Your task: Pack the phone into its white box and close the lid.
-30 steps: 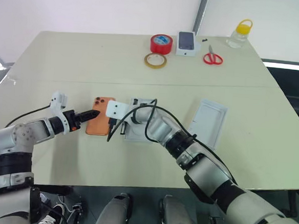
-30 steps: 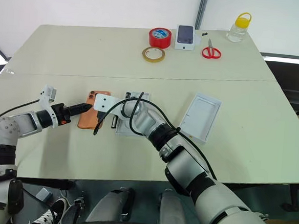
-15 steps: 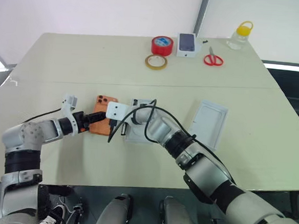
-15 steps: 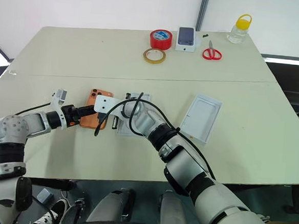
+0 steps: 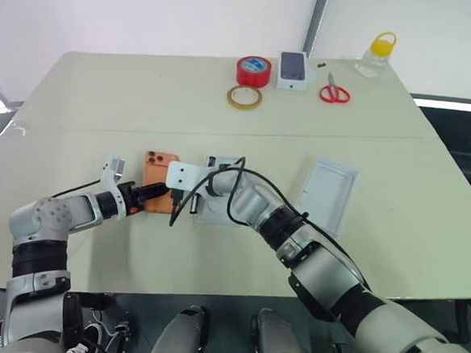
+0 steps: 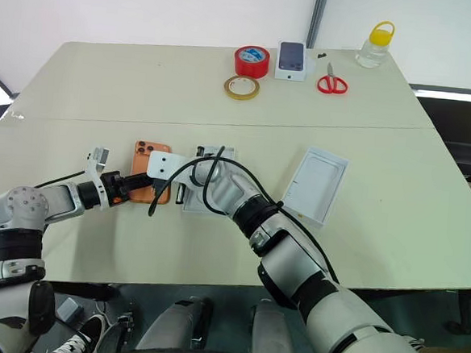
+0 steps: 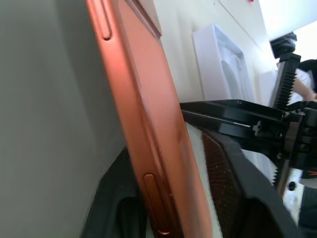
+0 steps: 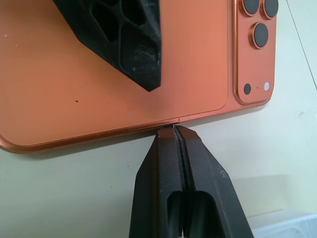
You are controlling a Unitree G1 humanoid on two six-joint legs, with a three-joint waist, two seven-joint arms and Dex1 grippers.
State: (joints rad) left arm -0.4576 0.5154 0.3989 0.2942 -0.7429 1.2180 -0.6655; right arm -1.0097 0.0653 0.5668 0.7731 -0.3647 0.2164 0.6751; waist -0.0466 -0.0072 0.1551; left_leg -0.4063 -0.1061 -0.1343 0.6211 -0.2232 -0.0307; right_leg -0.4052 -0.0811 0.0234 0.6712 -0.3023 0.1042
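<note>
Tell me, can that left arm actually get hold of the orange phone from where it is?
Probably yes. The left gripper already has its jaws either side of the phone at its near edge. The right gripper, jaws shut, presses the phone's opposite edge, seemingly bracing rather than blocking.

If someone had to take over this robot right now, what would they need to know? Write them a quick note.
Left gripper: jaws around the phone's near edge, one finger under it and one on top, lifting that edge off the table.
Right gripper: shut, holding nothing, tips against the phone's long side, bracing it.
White box: open, just right of the phone, partly under the right arm.
Lid: lying apart, further right.
Done: the phone's near edge is between the left jaws.
Left: grip and lift the phone, lay it in the box, fetch the lid and close it.
</note>
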